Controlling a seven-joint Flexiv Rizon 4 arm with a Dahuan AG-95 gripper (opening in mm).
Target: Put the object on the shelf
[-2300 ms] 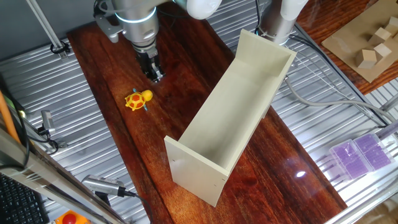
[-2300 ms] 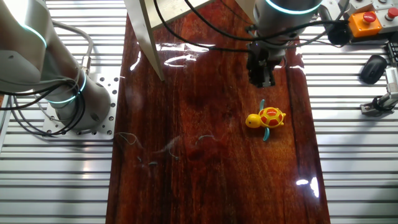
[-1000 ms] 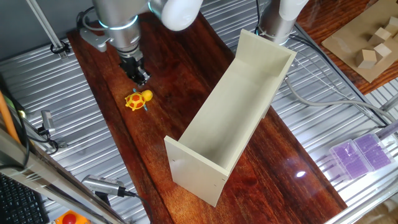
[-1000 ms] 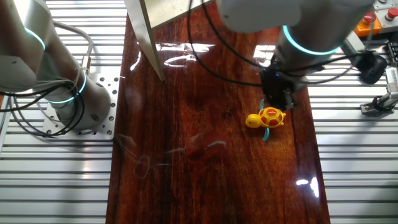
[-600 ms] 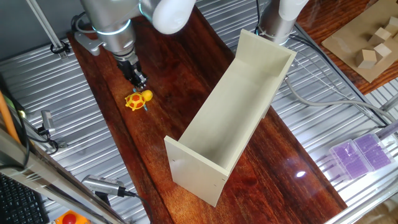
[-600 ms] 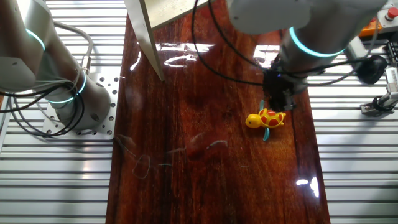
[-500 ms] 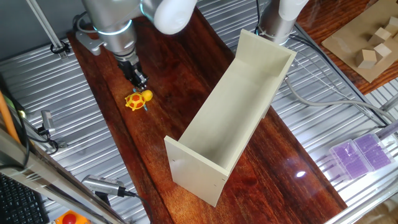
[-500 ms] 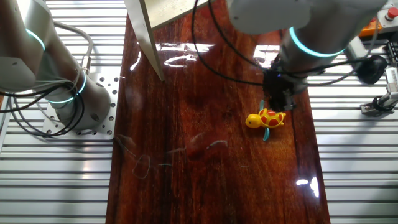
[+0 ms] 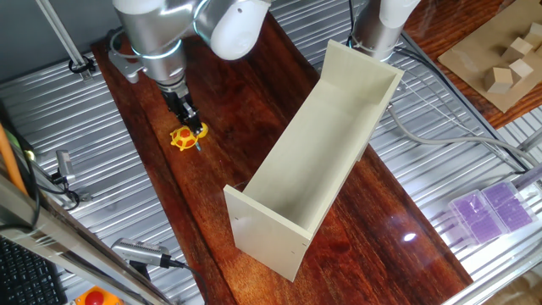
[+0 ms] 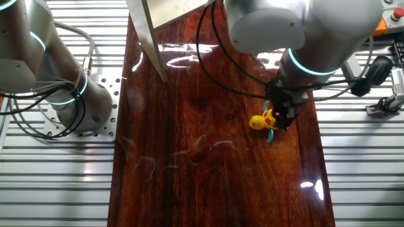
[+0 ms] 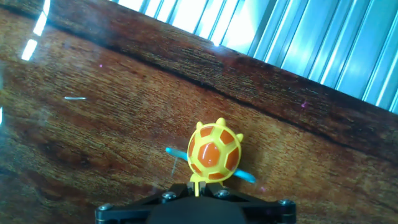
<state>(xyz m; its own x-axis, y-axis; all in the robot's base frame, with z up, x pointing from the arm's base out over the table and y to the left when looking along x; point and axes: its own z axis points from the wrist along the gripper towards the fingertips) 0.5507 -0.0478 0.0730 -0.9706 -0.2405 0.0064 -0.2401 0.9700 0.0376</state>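
Note:
The object, a small yellow toy turtle [image 9: 180, 139] with an orange-red shell, lies on the dark wooden tabletop [image 9: 246, 102] near its left edge. It also shows in the other fixed view [image 10: 257, 122] and in the hand view [image 11: 214, 152]. My gripper [image 9: 193, 129] is above the turtle's head end, also seen in the other fixed view [image 10: 282, 123]. In the hand view the gripper [image 11: 198, 184] has its fingers narrowly apart, and a thin yellow part of the turtle below shows through the gap between them. The shelf [image 9: 330, 144], a long cream-white trough, stands to the right.
A cardboard tray [image 9: 474, 59] with pale wooden blocks [image 9: 501, 79] sits at the back right. A purple box [image 9: 495, 207] lies on the ribbed metal bench at right. A second arm's base [image 10: 69, 94] stands beside the table. The shelf's end panel [image 10: 148, 31] rises at the far side.
My gripper has moved from behind the turtle down to just above its head end. The turtle has not moved.

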